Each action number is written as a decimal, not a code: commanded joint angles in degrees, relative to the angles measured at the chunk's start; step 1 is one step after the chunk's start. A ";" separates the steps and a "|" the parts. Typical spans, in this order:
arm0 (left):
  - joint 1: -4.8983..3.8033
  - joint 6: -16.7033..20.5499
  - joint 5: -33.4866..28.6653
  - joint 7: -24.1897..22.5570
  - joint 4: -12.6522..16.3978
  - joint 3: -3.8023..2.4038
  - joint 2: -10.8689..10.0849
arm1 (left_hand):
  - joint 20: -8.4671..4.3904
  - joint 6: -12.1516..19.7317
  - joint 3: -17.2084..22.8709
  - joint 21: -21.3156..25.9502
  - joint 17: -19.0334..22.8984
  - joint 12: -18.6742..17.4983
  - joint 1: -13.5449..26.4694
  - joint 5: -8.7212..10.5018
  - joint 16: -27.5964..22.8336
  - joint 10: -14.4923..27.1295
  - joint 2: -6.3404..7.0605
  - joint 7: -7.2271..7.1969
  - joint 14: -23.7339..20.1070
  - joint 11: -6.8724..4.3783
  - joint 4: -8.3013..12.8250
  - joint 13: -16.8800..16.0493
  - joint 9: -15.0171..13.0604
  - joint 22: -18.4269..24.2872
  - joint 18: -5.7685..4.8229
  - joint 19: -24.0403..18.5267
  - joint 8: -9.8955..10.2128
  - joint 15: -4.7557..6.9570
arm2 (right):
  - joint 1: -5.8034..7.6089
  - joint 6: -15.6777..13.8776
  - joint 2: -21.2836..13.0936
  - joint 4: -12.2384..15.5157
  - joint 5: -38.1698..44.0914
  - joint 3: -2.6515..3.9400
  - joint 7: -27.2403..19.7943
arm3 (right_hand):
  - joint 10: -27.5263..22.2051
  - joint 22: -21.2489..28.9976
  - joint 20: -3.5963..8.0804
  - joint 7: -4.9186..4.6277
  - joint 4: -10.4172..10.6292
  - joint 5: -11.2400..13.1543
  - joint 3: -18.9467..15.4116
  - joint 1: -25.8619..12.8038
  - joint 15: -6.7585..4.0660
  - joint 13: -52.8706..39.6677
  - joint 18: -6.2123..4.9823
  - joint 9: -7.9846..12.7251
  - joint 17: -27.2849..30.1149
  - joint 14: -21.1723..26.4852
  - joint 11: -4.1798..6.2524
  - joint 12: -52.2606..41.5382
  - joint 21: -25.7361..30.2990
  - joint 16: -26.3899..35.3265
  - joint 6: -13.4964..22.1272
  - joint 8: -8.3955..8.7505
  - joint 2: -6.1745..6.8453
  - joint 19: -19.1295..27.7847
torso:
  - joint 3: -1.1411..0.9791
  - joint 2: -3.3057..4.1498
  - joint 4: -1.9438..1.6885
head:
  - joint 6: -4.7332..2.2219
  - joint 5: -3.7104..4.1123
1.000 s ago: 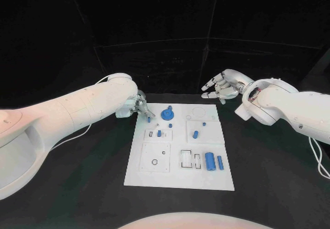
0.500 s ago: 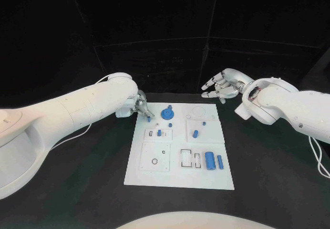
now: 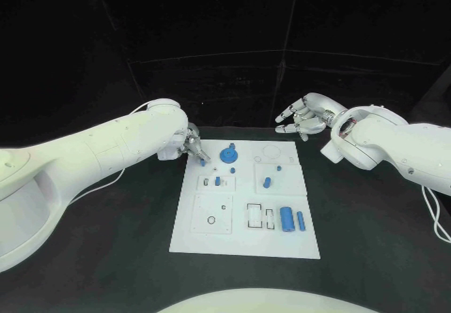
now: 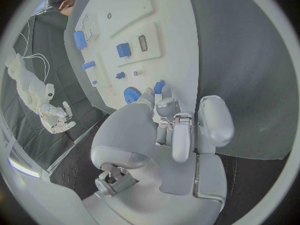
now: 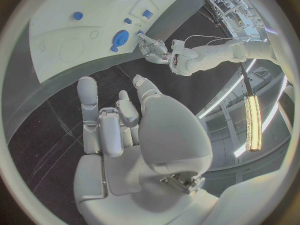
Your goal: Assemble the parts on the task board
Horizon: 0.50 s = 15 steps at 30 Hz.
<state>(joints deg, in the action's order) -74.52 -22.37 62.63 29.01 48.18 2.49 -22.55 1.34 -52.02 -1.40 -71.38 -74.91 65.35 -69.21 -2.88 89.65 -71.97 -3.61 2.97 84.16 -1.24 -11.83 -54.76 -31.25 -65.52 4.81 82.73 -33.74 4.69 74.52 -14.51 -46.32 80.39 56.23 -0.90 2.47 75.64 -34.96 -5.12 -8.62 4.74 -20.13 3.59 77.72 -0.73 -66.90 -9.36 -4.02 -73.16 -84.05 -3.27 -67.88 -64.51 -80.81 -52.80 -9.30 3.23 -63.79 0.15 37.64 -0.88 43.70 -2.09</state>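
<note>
The white task board (image 3: pixel 242 238) lies in the middle of the table, with blue parts on it: a gear (image 3: pixel 229 155), a small block (image 3: pixel 218 182), a slanted piece (image 3: pixel 267 182) and two cylinders (image 3: pixel 285 219) near the front. My left hand (image 3: pixel 191 145) hovers over the board's far left corner. It is about to pinch a small blue peg (image 3: pixel 202 163) (image 4: pixel 159 86) at its fingertips, right beside the gear (image 4: pixel 131 94). My right hand (image 3: pixel 302 117) (image 5: pixel 122 130) hangs beyond the far right corner with its fingers loosely curled and nothing in them.
Black table surface (image 3: pixel 376 222) surrounds the board on all sides. The board (image 5: pixel 69 20) has several recessed slots, including rectangular ones (image 3: pixel 255 216) beside the cylinders. A thin white cable (image 3: pixel 434 218) trails along my right arm.
</note>
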 commanded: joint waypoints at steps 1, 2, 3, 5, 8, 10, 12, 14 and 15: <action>-0.07 -0.80 0.35 -0.79 -0.06 0.00 0.08 | -0.10 -0.41 0.22 -0.34 -15.09 0.02 -0.89 0.15 0.35 -0.27 -0.10 -0.02 5.84 0.01 0.48 0.09 0.10 -0.05 0.17 0.34 0.38 0.18 | 0.12 0.18 0.01 0.07 0.11 0.05 -0.45 | -0.40 0.01 -0.05 0.11 0.20 -0.35 0.08 0.04 -0.30 0.04 -0.33 0.07 0.04 -2.45 -0.07 0.27 0.34 0.40 0.47 -0.26 -0.36 0.31 | 0.04 0.02 -0.04 | 0.07 0.02; -0.07 -0.79 0.35 -0.79 -0.07 0.00 0.08 | -0.10 -0.41 0.33 -0.32 -15.09 0.03 -1.02 0.15 0.35 -0.28 -0.21 -0.03 5.84 0.01 0.58 0.09 0.12 -0.03 0.17 0.34 0.41 0.18 | 0.12 0.18 0.01 0.07 0.11 0.05 -0.45 | -0.40 0.02 -0.05 0.11 0.20 -0.36 0.08 0.04 -0.30 0.04 -0.33 0.07 0.04 -2.45 -0.07 0.27 0.34 0.40 0.47 -0.26 -0.36 0.31 | 0.03 0.03 -0.05 | 0.07 0.03; -0.07 -0.77 0.35 -0.79 -0.09 0.00 0.08 | -0.11 -0.41 0.47 -0.33 -15.09 0.02 -1.21 0.15 0.35 -0.28 -0.35 -0.05 5.84 -0.01 0.70 0.09 0.15 -0.06 0.17 0.34 0.44 0.19 | 0.12 0.18 0.01 0.07 0.11 0.05 -0.44 | -0.38 0.02 -0.05 0.11 0.21 -0.47 0.12 0.10 -0.30 0.01 -0.33 0.07 0.03 -2.46 -0.07 0.23 0.35 0.40 0.49 -0.28 -0.39 0.29 | 0.01 0.03 -0.05 | 0.10 0.07; -0.07 -0.73 0.34 -0.81 -0.14 0.00 0.10 | -0.15 -0.37 1.24 -0.30 -15.09 -0.08 -2.16 0.15 0.35 -0.23 -1.05 -0.16 5.84 -0.11 1.30 0.20 0.24 -0.04 0.18 0.32 0.56 0.26 | 0.12 0.18 0.01 0.07 0.11 0.05 -0.44 | -0.38 0.02 -0.05 0.11 0.21 -0.47 0.12 0.10 -0.30 0.01 -0.33 0.07 0.03 -2.46 -0.07 0.23 0.35 0.40 0.49 -0.28 -0.39 0.29 | -0.02 0.01 -0.04 | 0.11 0.04; -0.07 -0.76 -0.23 -0.85 -0.23 0.00 0.10 | -0.27 -0.01 3.50 -0.23 -15.09 -0.29 -5.05 0.09 0.35 -0.07 -2.55 -0.48 5.84 -0.46 3.14 0.37 0.46 -0.02 0.21 0.30 0.92 0.48 | 0.12 0.18 0.02 0.09 0.11 0.05 -0.44 | -0.38 0.02 -0.05 0.11 0.21 -0.47 0.12 0.10 -0.30 0.01 -0.33 0.07 0.03 -2.46 -0.07 0.23 0.35 0.40 0.49 -0.28 -0.39 0.29 | -0.02 -0.01 -0.01 | 0.14 0.00; -0.07 -0.91 -0.60 -0.92 -0.24 0.00 0.06 | -0.43 0.48 5.98 -0.20 -15.09 -0.59 -8.01 0.02 0.35 0.19 -3.48 -0.71 5.84 -0.67 5.25 0.54 0.71 -0.01 0.24 0.28 1.35 0.70 | 0.12 0.19 0.00 0.10 0.11 0.05 -0.43 | -0.38 0.02 -0.05 0.11 0.21 -0.47 0.12 0.10 -0.30 0.01 -0.33 0.07 0.03 -2.46 -0.07 0.23 0.35 0.40 0.49 -0.28 -0.39 0.29 | -0.01 0.01 0.02 | 0.15 0.00; -0.07 -1.14 -0.83 -1.14 -0.18 0.00 -0.01 | -0.55 0.99 10.04 -0.11 -15.09 -1.20 -10.58 -0.17 0.35 0.63 -3.72 -0.21 5.84 -0.34 7.95 0.93 1.09 0.00 0.25 0.22 1.87 0.62 | 0.12 0.20 -0.01 0.11 0.11 0.05 -0.43 | -0.38 0.02 -0.05 0.11 0.21 -0.47 0.12 0.10 -0.30 0.01 -0.33 0.07 0.03 -2.46 -0.07 0.23 0.35 0.40 0.49 -0.28 -0.39 0.29 | 0.01 0.00 0.02 | 0.19 0.00; -0.07 -1.21 -1.24 -1.27 -0.05 0.00 -0.13 | -0.27 0.97 15.36 -0.06 -15.09 -1.78 -9.98 -0.32 0.35 0.67 -2.68 0.51 5.84 0.07 9.75 1.49 1.36 -0.06 0.25 0.18 2.04 -0.03 | 0.12 0.21 -0.04 0.13 0.11 0.05 -0.43 | -0.38 0.02 -0.05 0.11 0.21 -0.47 0.12 0.10 -0.30 0.01 -0.33 0.07 0.03 -2.46 -0.07 0.23 0.35 0.40 0.49 -0.28 -0.39 0.29 | 0.02 0.00 0.02 | 0.23 0.00; -0.07 -1.17 -1.65 -1.28 0.00 0.00 -0.19 | 0.05 1.01 17.99 -0.04 -15.09 -1.94 -8.90 -0.41 0.35 0.58 -1.60 0.70 5.84 0.09 10.43 1.72 1.44 -0.09 0.19 0.16 2.07 -0.09 | 0.12 0.22 -0.05 0.14 0.11 0.05 -0.42 | -0.38 0.02 -0.05 0.11 0.21 -0.47 0.12 0.10 -0.30 0.01 -0.33 0.07 0.03 -2.46 -0.07 0.23 0.35 0.40 0.49 -0.28 -0.39 0.29 | 0.03 0.01 0.01 | 0.25 0.02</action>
<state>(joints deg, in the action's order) -74.62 -22.61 62.09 28.86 48.09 2.45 -22.68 1.15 -50.96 8.62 -71.38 -74.91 63.61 -78.40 -3.11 89.65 -71.42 -5.91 3.36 83.94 -1.33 -8.23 -53.18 -29.70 -65.54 4.81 82.93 -31.71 4.90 74.52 -14.50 -46.35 80.43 56.23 -0.90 2.47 75.64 -34.96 -5.12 -8.62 4.74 -20.41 3.59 77.72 -0.73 -66.90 -9.35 -4.03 -73.16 -84.05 -3.27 -67.88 -64.51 -80.81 -52.80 -9.30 3.23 -63.79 0.15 37.65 -0.92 43.90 -2.08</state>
